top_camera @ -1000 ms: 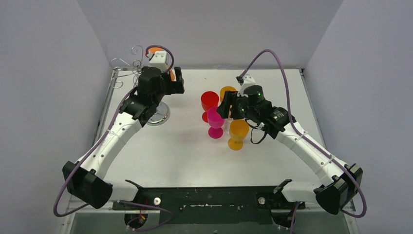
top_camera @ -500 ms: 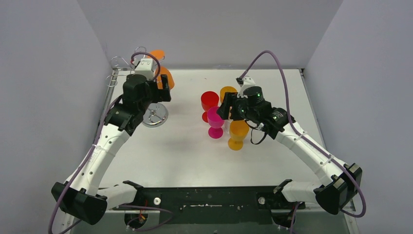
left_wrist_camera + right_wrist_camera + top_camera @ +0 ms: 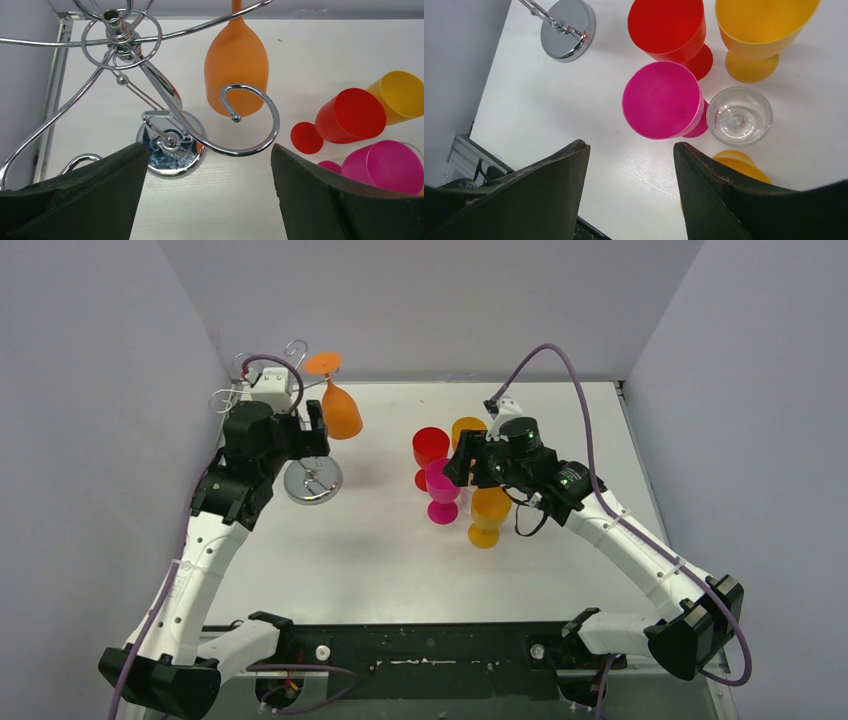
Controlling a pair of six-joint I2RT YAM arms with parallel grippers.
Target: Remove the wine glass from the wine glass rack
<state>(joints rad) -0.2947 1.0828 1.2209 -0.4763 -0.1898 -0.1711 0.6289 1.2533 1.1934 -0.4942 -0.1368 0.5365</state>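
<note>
The wine glass rack [image 3: 313, 480], silver wire with scroll arms and a round shiny base, stands at the far left. An orange wine glass [image 3: 341, 413] hangs upside down by its foot from one arm. In the left wrist view the rack's stem [image 3: 150, 85] and the orange glass [image 3: 236, 70] lie ahead of my fingers. My left gripper [image 3: 312, 435] [image 3: 210, 150] is open and empty, just left of the hanging glass and not touching it. My right gripper [image 3: 465, 465] [image 3: 631, 150] is open and empty above a group of standing glasses.
Mid-table stand a red glass [image 3: 431, 447], a pink glass [image 3: 443, 480], two yellow-orange glasses [image 3: 491, 508] [image 3: 467, 428], and a clear glass [image 3: 739, 116] beside the pink one. Grey walls close in the left, back and right sides.
My left arm has drawn back to the left, uncovering the orange glass and the rack's top. The rack's base has shifted slightly left. The right arm has not moved.
</note>
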